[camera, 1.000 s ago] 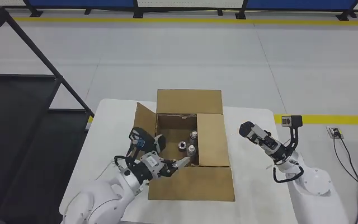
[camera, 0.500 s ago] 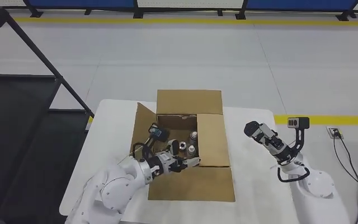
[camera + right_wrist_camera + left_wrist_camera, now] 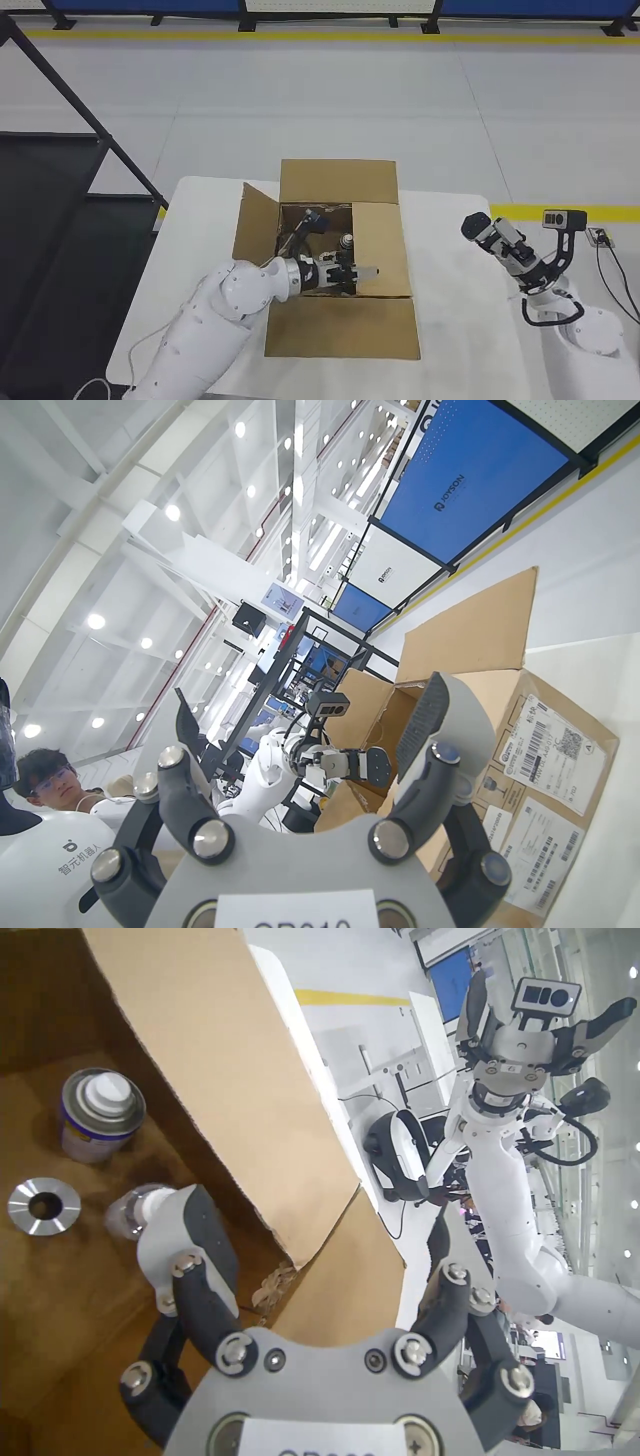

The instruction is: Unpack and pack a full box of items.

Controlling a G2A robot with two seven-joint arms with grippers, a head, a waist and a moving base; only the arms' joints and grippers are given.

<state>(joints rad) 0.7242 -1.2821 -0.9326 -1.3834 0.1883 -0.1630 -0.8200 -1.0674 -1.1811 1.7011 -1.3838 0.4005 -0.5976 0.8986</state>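
Apparently early in unpacking, the can (image 3: 100, 1115), metal ring (image 3: 44, 1206) and small bottle (image 3: 131, 1217) sit inside the open box (image 3: 338, 180) at centre frame, with the left gripper (image 3: 317, 1223) spread beside the bottle and the right gripper (image 3: 308, 700) spread at far right.

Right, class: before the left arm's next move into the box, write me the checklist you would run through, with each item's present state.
1. Left gripper open: ok.
2. Left gripper empty: ok.
3. Box flap clear of its fingers: not ok, cardboard stands between them.
4. Clear bottle free to grasp: cannot tell, a finger hides part of it.
5. Spray can and metal ring apart from the bottle: ok.
6. Right gripper out of the way: ok, open, off to the side.
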